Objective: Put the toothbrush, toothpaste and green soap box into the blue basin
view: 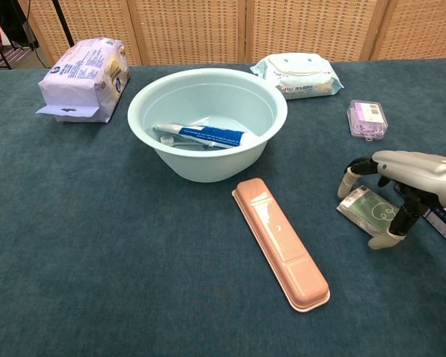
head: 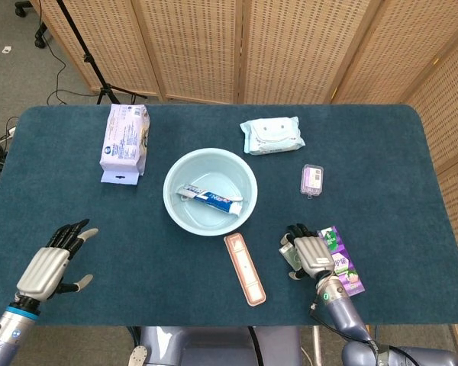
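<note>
The blue basin stands mid-table with the toothpaste tube lying inside it; a white brush head seems to lie beside the tube. A pink toothbrush case lies on the cloth just in front of the basin. To its right the green soap box lies flat on the table. My right hand arches over it, fingers on its far edge and thumb on its near edge, gripping it. My left hand hovers open at the table's front left.
A purple-white pack lies at the back left, a wipes pack behind the basin, and a small purple box to the right. A purple-green packet lies beside my right hand.
</note>
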Robot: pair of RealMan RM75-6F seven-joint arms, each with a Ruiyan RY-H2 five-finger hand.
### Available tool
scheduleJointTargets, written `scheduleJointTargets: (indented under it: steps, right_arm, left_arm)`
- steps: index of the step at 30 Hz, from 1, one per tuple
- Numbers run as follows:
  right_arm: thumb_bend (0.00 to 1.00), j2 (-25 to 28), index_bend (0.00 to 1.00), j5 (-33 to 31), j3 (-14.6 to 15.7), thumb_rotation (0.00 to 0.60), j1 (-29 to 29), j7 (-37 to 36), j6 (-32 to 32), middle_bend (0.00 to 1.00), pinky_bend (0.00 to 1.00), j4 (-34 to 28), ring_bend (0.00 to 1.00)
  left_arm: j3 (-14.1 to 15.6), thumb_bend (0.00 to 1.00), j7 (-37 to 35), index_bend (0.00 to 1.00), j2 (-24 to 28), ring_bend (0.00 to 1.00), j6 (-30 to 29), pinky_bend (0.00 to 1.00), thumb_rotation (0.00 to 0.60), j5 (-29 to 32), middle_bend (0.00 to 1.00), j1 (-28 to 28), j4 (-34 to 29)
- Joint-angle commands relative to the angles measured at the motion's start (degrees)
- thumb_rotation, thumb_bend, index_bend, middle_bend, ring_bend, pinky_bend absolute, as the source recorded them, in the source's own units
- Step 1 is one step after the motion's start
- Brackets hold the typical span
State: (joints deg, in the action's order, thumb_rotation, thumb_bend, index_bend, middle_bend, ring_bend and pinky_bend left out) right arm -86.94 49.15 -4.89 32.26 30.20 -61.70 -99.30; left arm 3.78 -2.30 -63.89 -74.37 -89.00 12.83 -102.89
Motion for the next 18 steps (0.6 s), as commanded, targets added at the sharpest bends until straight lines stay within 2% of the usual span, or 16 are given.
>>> scheduleJointTargets:
  steps: [1, 9, 12, 18]
  right_arm:
    - [0.08, 0.4, 0.31, -0.66, -0.12, 0.6, 0.55, 0.9, 0.12, 0.13, 0.19, 0.47, 0.05]
    - [0.09, 1.23, 0.34, -2.37, 0.1, 0.6, 1.01, 1.27, 0.92, 0.15, 0.22, 2.12, 0.08]
    - [0.1, 0.86, 0.43, -1.47, 0.28, 0.6, 0.78, 0.97, 0.18, 0.22, 0.31, 2.75, 0.16]
    - [0.12, 0.2, 0.52, 0.16, 0.68, 0.6, 0.25, 0.51, -1.04, 0.33, 0.43, 3.21, 0.28]
  left_arm:
    - [0.0, 0.25, -0.06, 0.14, 0.04, 0.0, -0.04, 0.02, 0.6, -0.13, 0.0, -0.03, -0.04]
    - [0.09, 0.25, -0.27, 0.14, 0.13, 0.0, 0.15, 0.02, 0.6, -0.5, 0.0, -0.08, -0.2]
    - [0.08, 0.25, -0.31, 0.14, 0.17, 0.0, 0.18, 0.02, 0.6, -0.57, 0.0, -0.09, -0.25]
    - [0.07, 0.25, -0.68, 0.14, 0.27, 0.0, 0.43, 0.02, 0.6, -0.56, 0.0, -0.07, -0.26]
